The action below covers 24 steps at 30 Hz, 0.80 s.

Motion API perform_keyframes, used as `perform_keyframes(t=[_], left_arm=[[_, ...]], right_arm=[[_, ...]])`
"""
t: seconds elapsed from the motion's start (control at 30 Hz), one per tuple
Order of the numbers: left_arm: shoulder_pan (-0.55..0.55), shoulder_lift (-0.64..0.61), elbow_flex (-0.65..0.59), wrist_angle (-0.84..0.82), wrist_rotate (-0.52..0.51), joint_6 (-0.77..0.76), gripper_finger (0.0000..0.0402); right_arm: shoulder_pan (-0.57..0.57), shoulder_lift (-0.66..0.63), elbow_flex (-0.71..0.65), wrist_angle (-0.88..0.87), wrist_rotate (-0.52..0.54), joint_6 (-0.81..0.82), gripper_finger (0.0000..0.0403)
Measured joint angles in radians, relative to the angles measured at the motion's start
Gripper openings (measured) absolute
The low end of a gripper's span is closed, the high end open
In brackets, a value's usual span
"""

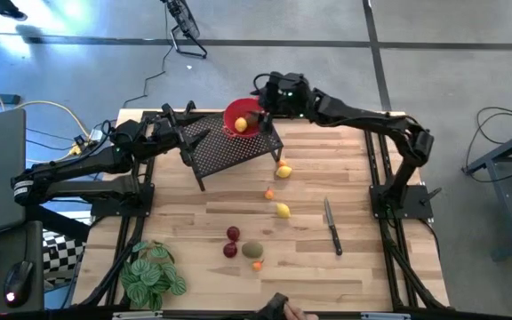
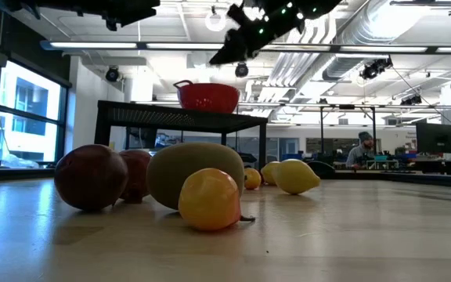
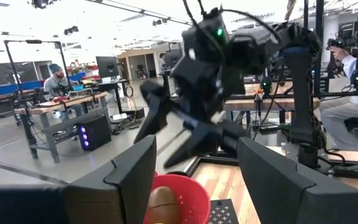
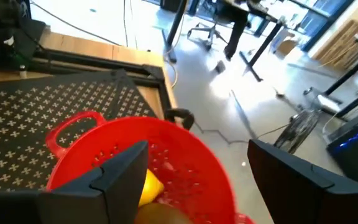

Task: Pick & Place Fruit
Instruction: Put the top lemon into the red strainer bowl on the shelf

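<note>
Two dark arms meet over the black perforated metal stand [image 1: 234, 149] at the far side of the pale wooden table [image 1: 363, 267]. On the stand sits a red mesh bowl with loop handles [image 1: 243, 118], and inside it lie a yellow lemon-like fruit [image 4: 146, 186] and a brown oval fruit [image 3: 165, 205].

The right gripper [image 1: 269, 111] hangs just above the bowl's rim, its two dark fingers [image 4: 120, 167] spread wide apart and holding nothing. The left gripper [image 1: 188, 135] waits over the stand on the bowl's other side, its fingers [image 3: 126, 180] also spread and empty.

Eight more pieces of fruit lie loose on the tabletop. A small orange piece [image 1: 284, 170] and a yellow lemon rest just beside the stand's near corner, a tiny orange one [image 1: 269, 193] a little nearer, then another yellow lemon [image 1: 283, 211]. Closer to the front edge, two dark red balls [image 1: 232, 234] sit together beside an olive-green oval [image 1: 252, 250], with another tiny orange fruit [image 1: 257, 265] touching or almost touching it.

A black-handled knife [image 1: 332, 227] lies apart on the right, and a green leafy plant [image 1: 152, 271] sits at the front left corner.
</note>
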State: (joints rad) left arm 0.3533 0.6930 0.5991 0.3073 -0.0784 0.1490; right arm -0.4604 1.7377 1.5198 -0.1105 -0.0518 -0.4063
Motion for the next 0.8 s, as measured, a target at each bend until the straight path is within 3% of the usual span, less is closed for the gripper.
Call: perform_keyframes(t=[0.17, 0.37, 0.5, 0.8], left_arm=[[0.0, 0.0, 0.0, -0.029, 0.0, 0.001, 0.022], [0.0, 0.0, 0.0, -0.059, 0.0, 0.001, 0.022], [0.0, 0.0, 0.0, -0.06, 0.0, 0.001, 0.022], [0.0, 0.0, 0.0, -0.093, -0.001, -0.071, 0.022]], right_arm=[[-0.016, -0.083, 0.001, -0.052, -0.009, -0.038, 0.0241], [-0.054, -0.156, 0.001, -0.236, -0.081, -0.042, 0.0168], [-0.07, -0.171, 0.001, -0.366, -0.159, -0.016, 0.0116], [-0.086, -0.163, 0.0, -0.47, -0.156, 0.044, 0.0055]])
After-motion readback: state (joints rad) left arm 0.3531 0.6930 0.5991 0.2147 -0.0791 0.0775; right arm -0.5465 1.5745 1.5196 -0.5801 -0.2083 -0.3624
